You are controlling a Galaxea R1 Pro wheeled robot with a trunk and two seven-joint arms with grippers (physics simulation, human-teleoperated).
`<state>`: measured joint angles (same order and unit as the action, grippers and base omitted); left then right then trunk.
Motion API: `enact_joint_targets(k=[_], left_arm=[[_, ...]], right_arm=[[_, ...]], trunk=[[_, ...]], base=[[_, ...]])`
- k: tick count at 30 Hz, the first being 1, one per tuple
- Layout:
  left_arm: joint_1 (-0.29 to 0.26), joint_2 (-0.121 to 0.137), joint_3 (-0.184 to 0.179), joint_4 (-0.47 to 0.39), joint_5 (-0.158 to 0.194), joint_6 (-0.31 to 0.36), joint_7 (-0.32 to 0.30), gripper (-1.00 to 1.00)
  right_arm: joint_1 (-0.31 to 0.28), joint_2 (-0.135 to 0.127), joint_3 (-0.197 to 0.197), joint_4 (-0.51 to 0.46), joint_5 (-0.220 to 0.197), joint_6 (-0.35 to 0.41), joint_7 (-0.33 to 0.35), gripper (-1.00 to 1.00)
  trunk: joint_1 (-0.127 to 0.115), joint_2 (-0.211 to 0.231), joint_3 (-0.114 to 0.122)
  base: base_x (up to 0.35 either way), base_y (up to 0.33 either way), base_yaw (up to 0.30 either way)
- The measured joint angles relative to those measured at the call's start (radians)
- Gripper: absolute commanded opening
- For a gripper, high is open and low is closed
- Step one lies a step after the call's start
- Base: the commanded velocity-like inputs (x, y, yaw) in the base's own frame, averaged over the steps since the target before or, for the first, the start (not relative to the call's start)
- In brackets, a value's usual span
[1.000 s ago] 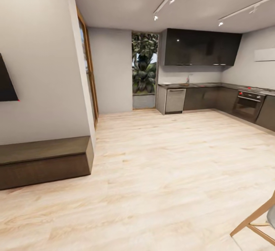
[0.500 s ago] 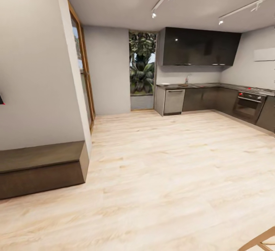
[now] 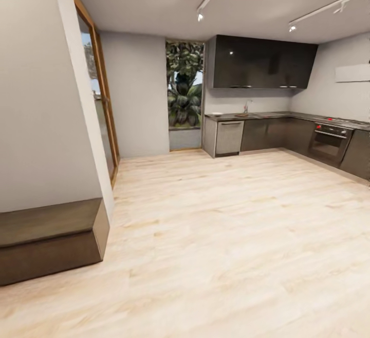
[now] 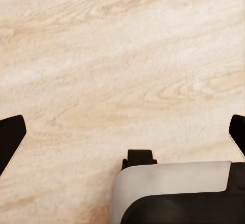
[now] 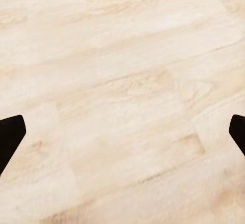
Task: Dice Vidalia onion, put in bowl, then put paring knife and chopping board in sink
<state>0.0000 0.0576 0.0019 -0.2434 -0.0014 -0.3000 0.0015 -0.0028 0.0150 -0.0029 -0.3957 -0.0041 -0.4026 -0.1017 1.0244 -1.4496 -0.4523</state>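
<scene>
The kitchen lies far ahead across the room in the head view. A grey countertop (image 3: 267, 116) runs along the back wall over dark cabinets, with the sink's chrome tap (image 3: 246, 107) standing on it. At this distance the onion, chopping board, knife and bowl are too small to make out. My left gripper (image 4: 122, 137) hangs open over the wooden floor, its black fingertips (image 4: 10, 137) far apart and nothing between them. My right gripper (image 5: 122, 137) is open the same way above bare floorboards.
Pale wooden floor (image 3: 216, 235) stretches to the kitchen. A low dark bench (image 3: 49, 235) stands against the wall (image 3: 41, 96) at left, beside a wood-framed doorway (image 3: 103, 107). An oven (image 3: 329, 143) sits at right, a dishwasher (image 3: 228, 137) at the counter's end. My base (image 4: 173, 193) shows below the left gripper.
The whole head view has shifted as the camera moved towards the kitchen. The chair leg at lower right and the dark screen on the left wall have slipped out of the picture.
</scene>
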Motion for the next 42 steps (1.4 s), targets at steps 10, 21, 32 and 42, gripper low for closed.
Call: enact_joint_targets(k=[10,21,32,42], left_arm=[[0.0,-0.001,0.0,0.0,0.0,0.0,0.0,1.0],[0.0,-0.001,0.0,0.0,0.0,0.0,0.0,1.0],[0.0,-0.001,0.0,0.0,0.0,0.0,0.0,1.0],[0.0,-0.001,0.0,0.0,0.0,0.0,0.0,1.0]], right_arm=[[0.0,0.0,0.0,0.0,0.0,0.0,0.0,1.0],[0.0,0.0,0.0,0.0,0.0,0.0,0.0,1.0],[0.0,0.0,0.0,0.0,0.0,0.0,0.0,1.0],[0.0,0.0,0.0,0.0,0.0,0.0,0.0,1.0]], trunk=[[0.0,0.0,0.0],[0.0,0.0,0.0],[0.0,0.0,0.0],[0.0,0.0,0.0]], base=[[0.319,0.0,-0.087],[0.319,0.0,-0.125],[0.319,0.0,-0.167],[0.319,0.0,-0.183]])
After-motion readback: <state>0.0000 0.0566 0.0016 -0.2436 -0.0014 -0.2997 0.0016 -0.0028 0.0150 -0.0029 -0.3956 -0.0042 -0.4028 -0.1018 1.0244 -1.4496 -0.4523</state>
